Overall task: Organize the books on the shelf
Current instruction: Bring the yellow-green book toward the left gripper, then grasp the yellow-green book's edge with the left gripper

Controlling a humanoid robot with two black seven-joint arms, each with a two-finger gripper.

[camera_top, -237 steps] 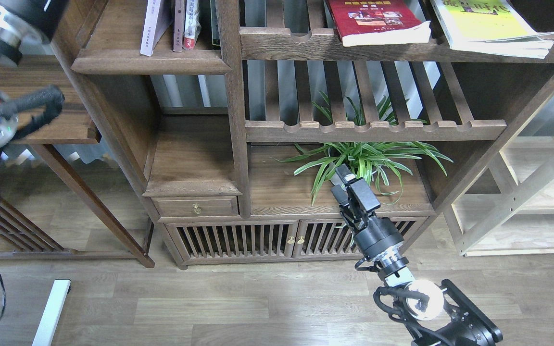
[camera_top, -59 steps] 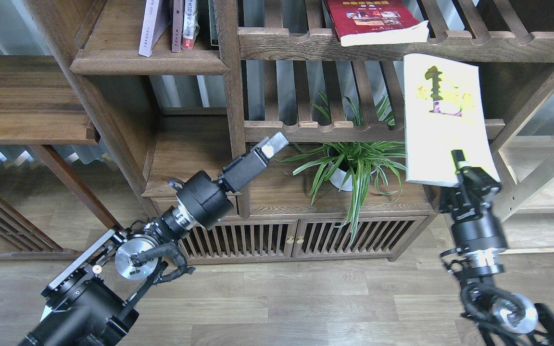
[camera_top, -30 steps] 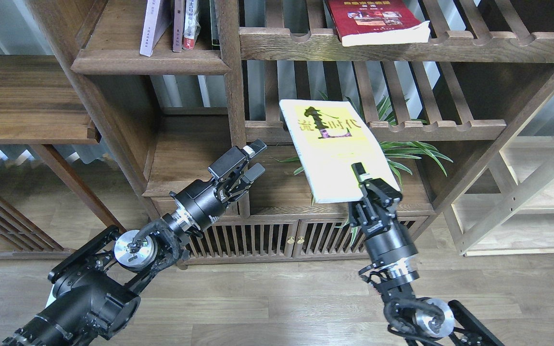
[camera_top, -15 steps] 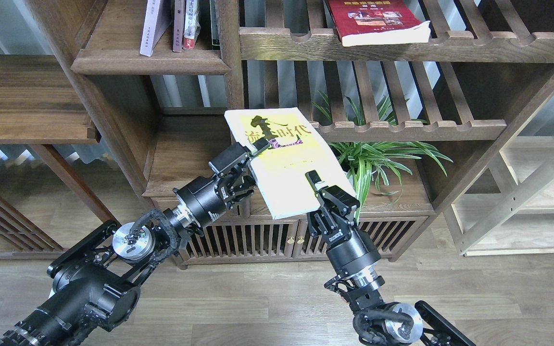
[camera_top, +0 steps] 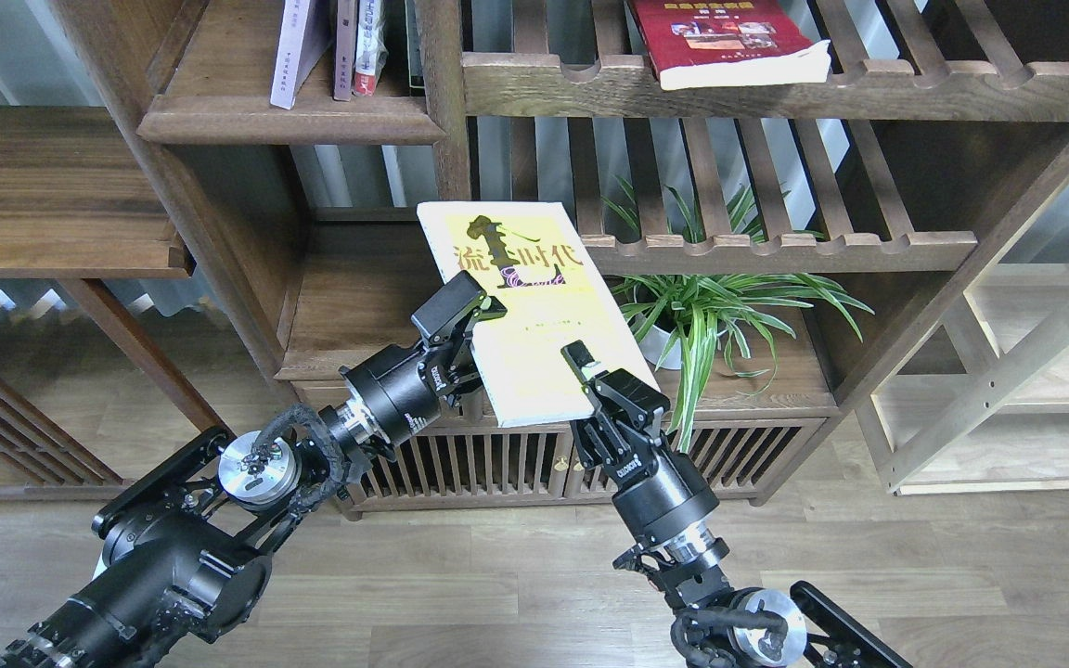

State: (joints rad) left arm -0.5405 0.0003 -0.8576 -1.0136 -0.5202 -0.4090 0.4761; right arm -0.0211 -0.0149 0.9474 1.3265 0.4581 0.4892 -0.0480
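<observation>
Change: the yellow-green paperback with dark characters on its cover (camera_top: 534, 311) has shifted slightly left and up since half a second ago; the left gripper (camera_top: 477, 315) has closed in on its left edge
Right gripper (camera_top: 587, 366): pinching the book's lower right corner; fingers pressed on the cover
Left gripper: at the book's left edge, one finger over the cover; whether it clamps cannot be told
Book: held in the air, tilted, before the post between the bays
Dark red paperback (camera_top: 729, 42): flat on the top slatted rack (camera_top: 869, 88), near its front rail
Pale lavender paperback (camera_top: 293, 51): leaning upright on the dark brown solid-board shelf (camera_top: 289, 121)
</observation>
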